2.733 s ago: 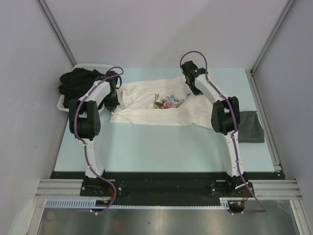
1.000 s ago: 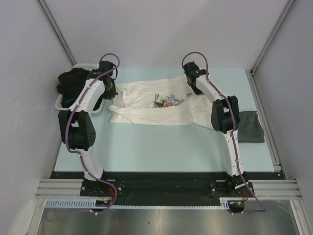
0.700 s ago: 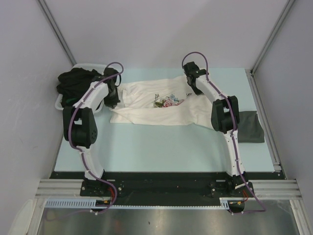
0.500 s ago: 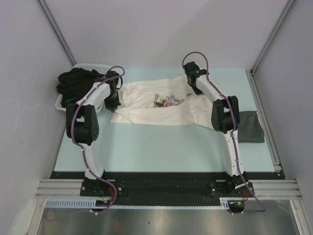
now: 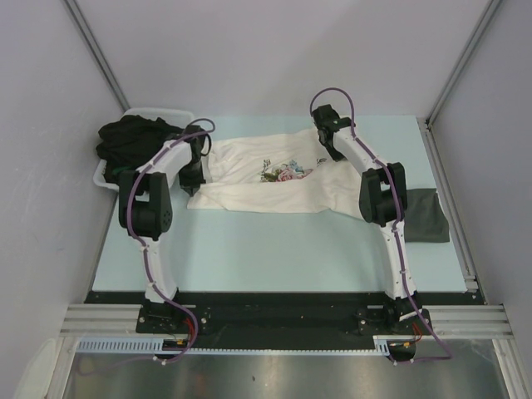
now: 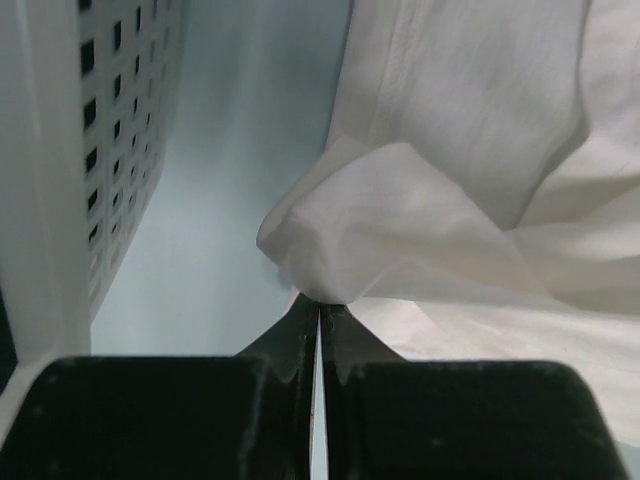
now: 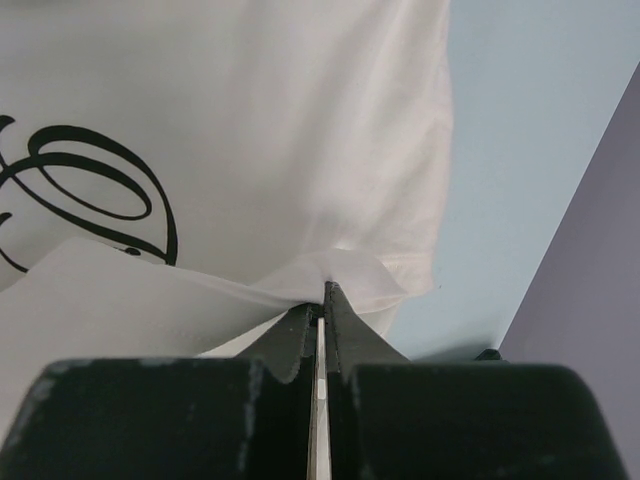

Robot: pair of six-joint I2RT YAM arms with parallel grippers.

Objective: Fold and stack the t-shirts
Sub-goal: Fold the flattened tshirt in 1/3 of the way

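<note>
cream t-shirt (image 5: 249, 179) — left fingers (image 6: 297, 335), right fingers (image 7: 298, 335) pinch it, arms reaching forward

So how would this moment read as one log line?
cream t-shirt: spread on table | left pincer: shut on its left edge | right pincer: shut on its right edge | dark grey t-shirt: lying right

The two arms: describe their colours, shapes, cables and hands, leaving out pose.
Both the left arm and right arm have white tubular links joined by bulky black joint housings. A purple cable runs along each, looping free near the wrist. The left hand and right hand are black, with two tapering flat fingers.
</note>
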